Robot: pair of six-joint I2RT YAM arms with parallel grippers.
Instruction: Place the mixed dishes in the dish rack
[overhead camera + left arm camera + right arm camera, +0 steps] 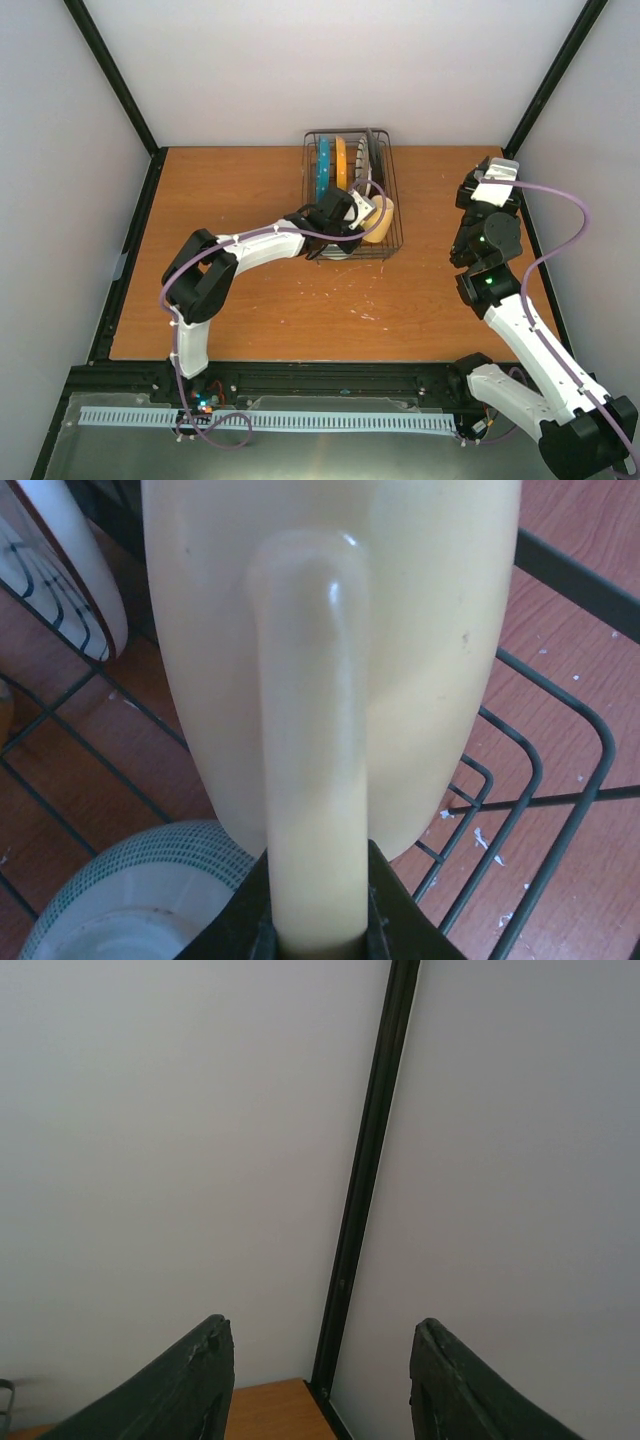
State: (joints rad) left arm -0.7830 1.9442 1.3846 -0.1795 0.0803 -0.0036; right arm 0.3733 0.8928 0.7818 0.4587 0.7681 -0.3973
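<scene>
- While no dish shows on the bare table (pixel 250 290), loading looks almost done; only letting go of the mug seems left.
- Bowl (pixel 130 900) lies on the floor of the rack (pixel 330 131) at its near end, just beside the mug.
- Left gripper (pixel 318 920), its arm reaching low from the left, is clamped on the handle of the mug (pixel 330 630) in the near right corner; whether the mug rests on the floor I cannot tell.
- Plates (pixel 340 160) stand on edge in the far half.
- Right gripper (pixel 320 1380) is raised at the right, jaws wide apart, empty, facing the wall.
</scene>
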